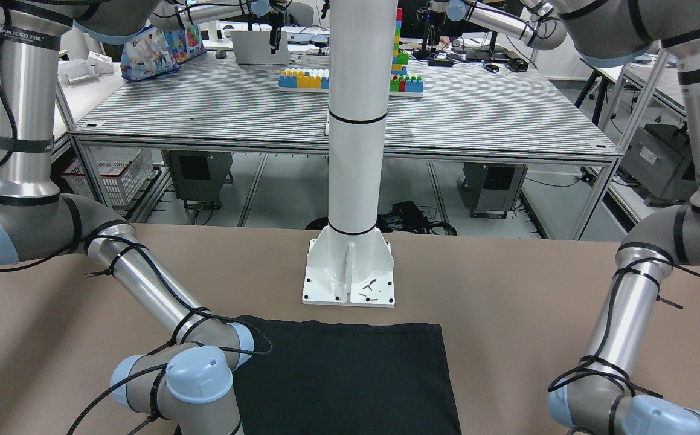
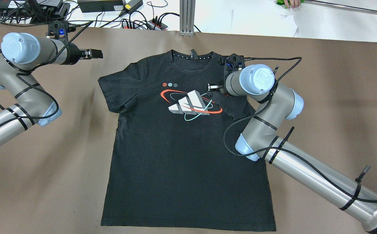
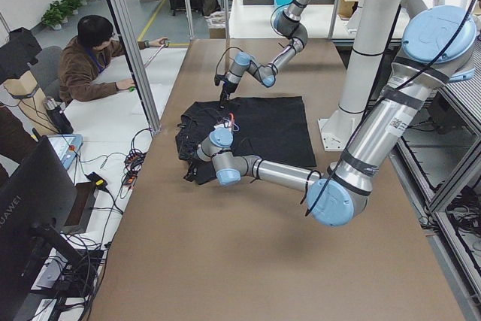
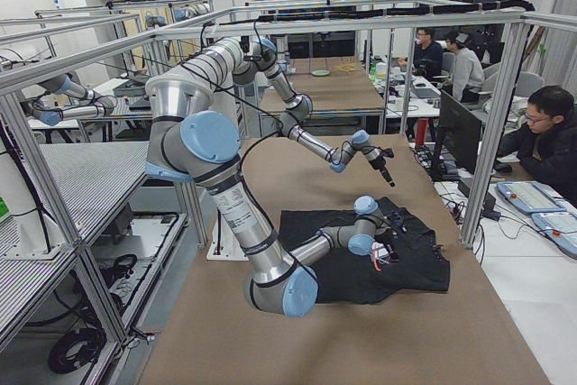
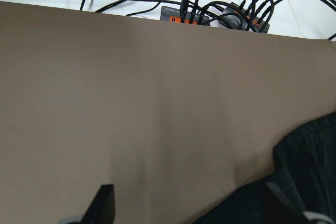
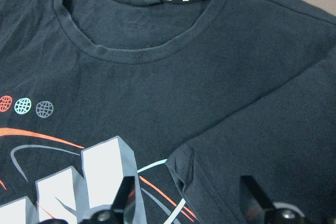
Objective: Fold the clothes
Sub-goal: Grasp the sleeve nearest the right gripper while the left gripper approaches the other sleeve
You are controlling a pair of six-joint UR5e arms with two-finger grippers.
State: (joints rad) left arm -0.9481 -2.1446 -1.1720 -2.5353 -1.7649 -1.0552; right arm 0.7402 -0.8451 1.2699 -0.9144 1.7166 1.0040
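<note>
The fold is judged to be barely begun. The shirt point(image 2: 175, 156) is spread flat, print up, in the middle of the table point(image 2: 321, 97), with its collar toward the far edge and its hem toward the pillar point(image 1: 356, 121). Only the right sleeve point(image 2: 237, 109) is turned in over the chest, its cuff lying just beside the print. The left sleeve point(image 2: 110, 91) is spread outward, and the body is not yet folded either way. What is left, it is judged, is the left sleeve, both sides and the fold across the length.

The right gripper point(image 2: 212, 87) is held low over the turned-in sleeve, its jaws wide and nothing pinched between them. The left gripper point(image 2: 92, 53) is held over bare table just beyond the left sleeve, also spread wide and empty.

The table is covered in a plain brown sheet, on which a few faint creases are seen. Cables point(image 5: 210, 17) are laid along its far edge. Operators point(image 4: 541, 132) are seated at desks beyond, and a second table with coloured blocks point(image 1: 304, 78) is seen behind the pillar.
</note>
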